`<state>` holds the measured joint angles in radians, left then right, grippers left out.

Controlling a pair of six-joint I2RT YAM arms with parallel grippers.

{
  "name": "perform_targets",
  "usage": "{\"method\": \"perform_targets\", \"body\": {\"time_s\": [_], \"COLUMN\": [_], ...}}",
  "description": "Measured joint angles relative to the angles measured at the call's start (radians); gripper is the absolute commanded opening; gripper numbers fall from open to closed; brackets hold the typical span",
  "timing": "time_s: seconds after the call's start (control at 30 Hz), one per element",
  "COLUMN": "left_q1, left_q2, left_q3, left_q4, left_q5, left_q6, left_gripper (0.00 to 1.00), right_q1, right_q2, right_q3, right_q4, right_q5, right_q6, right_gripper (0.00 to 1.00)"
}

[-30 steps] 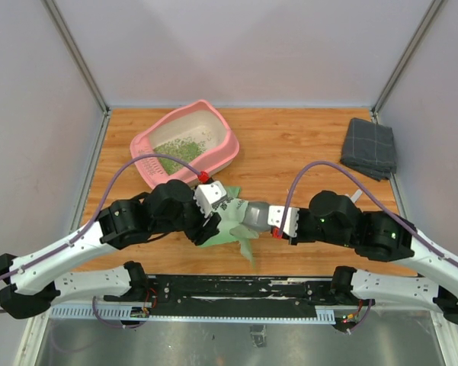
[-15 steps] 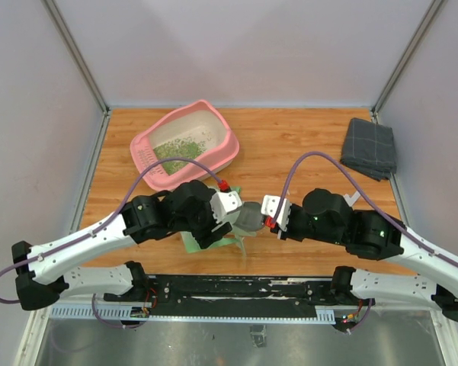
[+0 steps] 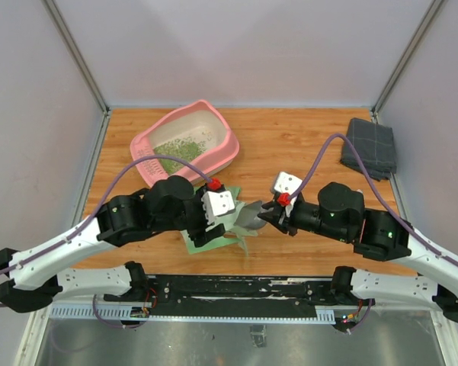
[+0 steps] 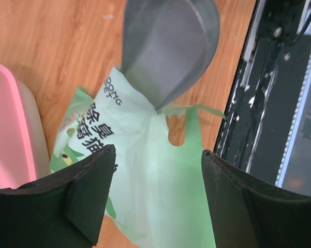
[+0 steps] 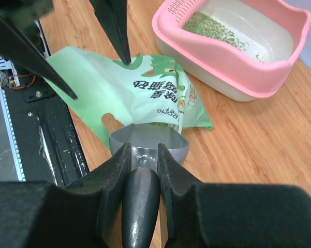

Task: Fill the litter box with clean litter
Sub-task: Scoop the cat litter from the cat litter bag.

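We are aiming the metal scoop (image 5: 151, 145), clamped in our right gripper (image 5: 140, 164), frame-left into the litter bag (image 4: 145, 155); left gripper (image 4: 158, 186) is gaping above.

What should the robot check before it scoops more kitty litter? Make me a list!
1. Tool held: ok, the right gripper is shut on the scoop handle.
2. Load in scoop: not ok, the bowl looks empty.
3. Scoop at the bag top edge: ok.
4. Bag held steady: not ok, the left gripper is open above it.
5. The litter box upright beside bag: ok.
6. Box filled: not ok, the clean litter is only a thin patch.
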<state>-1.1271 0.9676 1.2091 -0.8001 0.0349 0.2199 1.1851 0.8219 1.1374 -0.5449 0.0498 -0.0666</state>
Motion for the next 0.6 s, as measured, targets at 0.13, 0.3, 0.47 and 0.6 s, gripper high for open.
{"method": "perform_targets", "body": {"time_s": [0.13,0.3,0.47,0.6], "left_q1": [-0.009,-0.009,-0.010,-0.010], "left_q2": [0.053,0.101,0.104,0.091], "left_q3": [-0.045,-0.113,-0.187,-0.210], "left_q4": [-0.015,-0.024,-0.027,-0.029], "left_q5": [-0.024,-0.061,-0.106,-0.113], "left_q6": [0.012,0.016,0.029,0.042], "left_gripper": [0.76,0.77,0.66,0.21], "right_q1": [0.000,0.000,0.000,0.000], "right_q2": [-0.005,-0.015,-0.062,-0.136], "right_q3": [-0.032,-0.122,-0.214,-0.300], "right_q4": [0.040,0.040,0.039,0.099], "right_q5": [-0.022,-0.023,-0.025,-0.045], "right_q6": [-0.031,-0.149,-0.235,-0.272], "right_gripper": [0.01,0.01,0.01,0.01]}}
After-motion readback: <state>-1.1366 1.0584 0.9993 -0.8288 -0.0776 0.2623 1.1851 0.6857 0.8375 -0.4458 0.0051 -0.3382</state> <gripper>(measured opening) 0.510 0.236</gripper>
